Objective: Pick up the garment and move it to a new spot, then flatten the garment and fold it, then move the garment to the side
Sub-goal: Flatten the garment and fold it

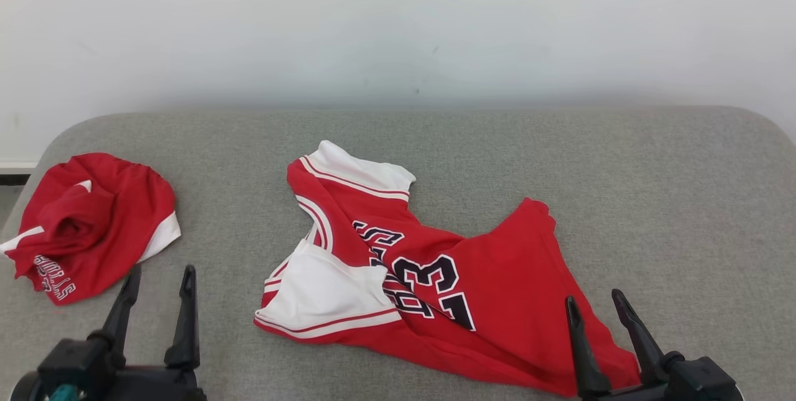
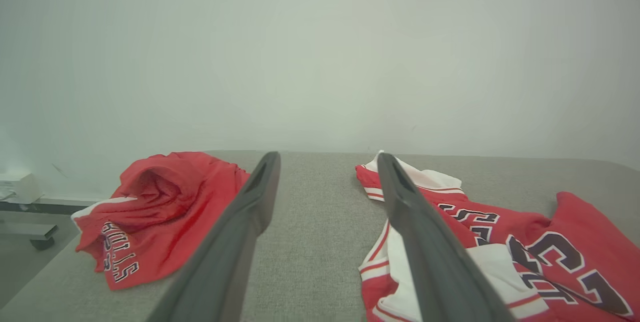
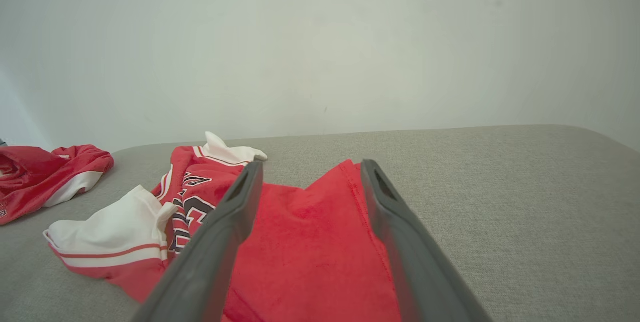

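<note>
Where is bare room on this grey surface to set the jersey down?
Free: right end beyond the jersey, far strip by the wall, gap between jersey and crumpled red bundle. Crowded: centre-front, left end.

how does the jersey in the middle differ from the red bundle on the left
The jersey lies spread out, though wrinkled; the bundle is balled up. The jersey shows big numbers; the bundle shows small lettering. Both are red with white trim.
</note>
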### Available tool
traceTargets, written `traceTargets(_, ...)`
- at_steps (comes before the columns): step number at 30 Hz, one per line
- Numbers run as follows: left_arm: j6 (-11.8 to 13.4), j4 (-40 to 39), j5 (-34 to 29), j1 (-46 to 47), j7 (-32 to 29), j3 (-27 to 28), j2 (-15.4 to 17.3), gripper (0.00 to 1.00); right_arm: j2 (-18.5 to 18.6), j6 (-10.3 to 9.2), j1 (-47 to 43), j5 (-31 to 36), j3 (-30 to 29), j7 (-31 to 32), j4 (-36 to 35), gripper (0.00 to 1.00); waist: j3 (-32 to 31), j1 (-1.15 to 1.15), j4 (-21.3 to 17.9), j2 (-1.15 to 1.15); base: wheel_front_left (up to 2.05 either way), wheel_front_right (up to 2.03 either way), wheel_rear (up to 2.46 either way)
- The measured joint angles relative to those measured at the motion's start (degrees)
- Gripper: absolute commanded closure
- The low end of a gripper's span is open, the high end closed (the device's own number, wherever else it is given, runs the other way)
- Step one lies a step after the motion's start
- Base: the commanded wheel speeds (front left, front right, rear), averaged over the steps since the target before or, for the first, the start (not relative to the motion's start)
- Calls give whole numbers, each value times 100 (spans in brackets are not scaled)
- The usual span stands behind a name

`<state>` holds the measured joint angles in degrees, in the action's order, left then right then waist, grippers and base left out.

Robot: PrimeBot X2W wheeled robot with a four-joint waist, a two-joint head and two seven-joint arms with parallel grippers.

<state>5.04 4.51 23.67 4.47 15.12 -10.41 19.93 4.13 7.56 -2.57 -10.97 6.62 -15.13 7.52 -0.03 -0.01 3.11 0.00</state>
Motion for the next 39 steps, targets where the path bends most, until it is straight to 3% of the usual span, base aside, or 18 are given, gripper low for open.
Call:
traceTargets(9,-15,-168,-324,-642,0,536,-435,0,-15,0,-63,-9,-16,0,4,0,24,1,34,0,0,0,0)
traceTargets(20,-411,-29,-673,-727,0,800,-771,0,-45,0,-83,-10,-5,0,54,0,88,1,54,1,0,0,0)
traceTargets(33,-965,892,-913,787,-7,524,-717,0,-41,0,149,-31,12,0,100,0,386,2,-183,1,0,0,0)
traceTargets(39,-1091,1477,-925,1481,-209,289,-599,0,-43,0,271,-36,-18,0,113,0,549,2,-381,1,0,0,0)
